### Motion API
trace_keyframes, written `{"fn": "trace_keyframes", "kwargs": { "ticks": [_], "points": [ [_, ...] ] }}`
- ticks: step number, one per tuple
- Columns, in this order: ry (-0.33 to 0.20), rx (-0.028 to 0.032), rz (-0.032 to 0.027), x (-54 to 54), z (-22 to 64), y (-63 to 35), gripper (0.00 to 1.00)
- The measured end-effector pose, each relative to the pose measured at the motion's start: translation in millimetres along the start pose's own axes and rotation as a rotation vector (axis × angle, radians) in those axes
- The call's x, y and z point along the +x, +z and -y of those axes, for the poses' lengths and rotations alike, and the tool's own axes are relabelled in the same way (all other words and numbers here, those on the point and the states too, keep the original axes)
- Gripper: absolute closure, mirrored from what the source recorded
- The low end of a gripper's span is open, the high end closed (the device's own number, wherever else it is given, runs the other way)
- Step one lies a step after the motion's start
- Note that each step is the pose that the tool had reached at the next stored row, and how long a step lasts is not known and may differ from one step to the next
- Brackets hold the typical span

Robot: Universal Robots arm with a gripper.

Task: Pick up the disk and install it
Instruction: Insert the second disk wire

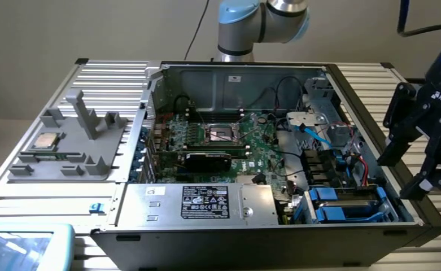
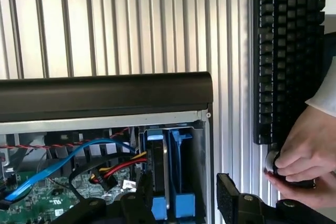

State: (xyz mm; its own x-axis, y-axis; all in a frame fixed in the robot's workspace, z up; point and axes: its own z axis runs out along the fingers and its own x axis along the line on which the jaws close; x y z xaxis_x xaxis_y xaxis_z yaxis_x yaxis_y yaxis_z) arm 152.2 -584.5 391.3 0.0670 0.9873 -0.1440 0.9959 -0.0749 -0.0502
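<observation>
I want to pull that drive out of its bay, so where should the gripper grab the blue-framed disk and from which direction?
Judging by its pose, grip the disk by the upper edge of its blue carrier, coming straight down from above. It stands on edge in the bay, hemmed in by the case wall. The gripper hangs open above.

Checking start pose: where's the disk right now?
The disk sits in the drive bay at the computer case's front corner, on the exterior view's right, beside the silver power supply and just below the open hand.
</observation>
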Motion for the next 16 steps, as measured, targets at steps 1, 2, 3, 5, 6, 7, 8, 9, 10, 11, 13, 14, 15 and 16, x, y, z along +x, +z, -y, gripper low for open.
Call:
{"fn": "trace_keyframes", "kwargs": {
  "ticks": [1,2,3,5,6,7,8,9,10,11,13,14,15,16],
  "points": [
    [0.003,-0.0183,-0.0002,0.0,0.0,-0.1,0.40],
    [0.006,-0.0362,0.0007,0.0,0.1,0.0,0.40],
    [0.008,-0.0542,0.0021,0.0,0.2,-0.1,0.40],
    [0.013,-0.0824,0.0024,-0.1,0.9,0.0,0.40],
    [0.013,-0.0826,0.0024,-0.1,0.9,0.0,0.40],
    [0.012,-0.0826,0.0024,-0.1,1.0,0.0,0.40],
    [0.013,-0.0829,0.0024,-0.2,2.0,0.0,0.40],
    [0.013,-0.0849,0.0023,-0.3,3.5,0.1,0.40],
    [0.014,-0.0875,0.0027,-0.3,4.7,0.2,0.40],
    [0.015,-0.0907,0.0042,-0.4,6.0,0.3,0.40],
    [0.016,-0.0979,0.0055,-0.3,8.4,0.5,0.40],
    [0.017,-0.1007,0.0055,-0.1,9.6,0.6,0.40],
    [0.018,-0.1029,0.0055,0.0,10.8,0.7,0.40],
    [0.020,-0.1049,0.0054,0.1,12.0,0.9,0.40]
  ]
}}
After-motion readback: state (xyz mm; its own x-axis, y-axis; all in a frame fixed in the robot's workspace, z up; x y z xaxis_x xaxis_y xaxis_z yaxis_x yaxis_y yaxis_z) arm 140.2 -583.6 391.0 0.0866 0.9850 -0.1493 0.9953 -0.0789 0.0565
